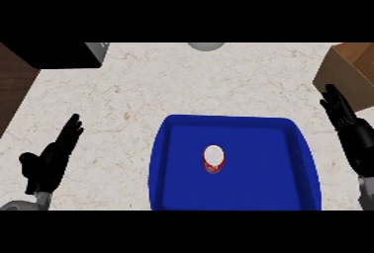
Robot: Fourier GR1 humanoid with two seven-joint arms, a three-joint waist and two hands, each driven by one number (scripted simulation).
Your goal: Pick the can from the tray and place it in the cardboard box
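Right hand (pixel 349 129) seen at right edge, fingers straight, nothing held. Left hand (pixel 50 157) rested at left, fingers straight. Can (pixel 213 159) stood upright mid-tray (pixel 296 163), well left of right hand. Box (pixel 348 64) placed at upper right.

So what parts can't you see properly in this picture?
- Cardboard box: cut off by the head view's right edge, inside hidden.
- Can: seen from above in the blue tray, label too small to read.
- Right hand: partly cut off by the right edge.
- Left hand: forearm cut off below.
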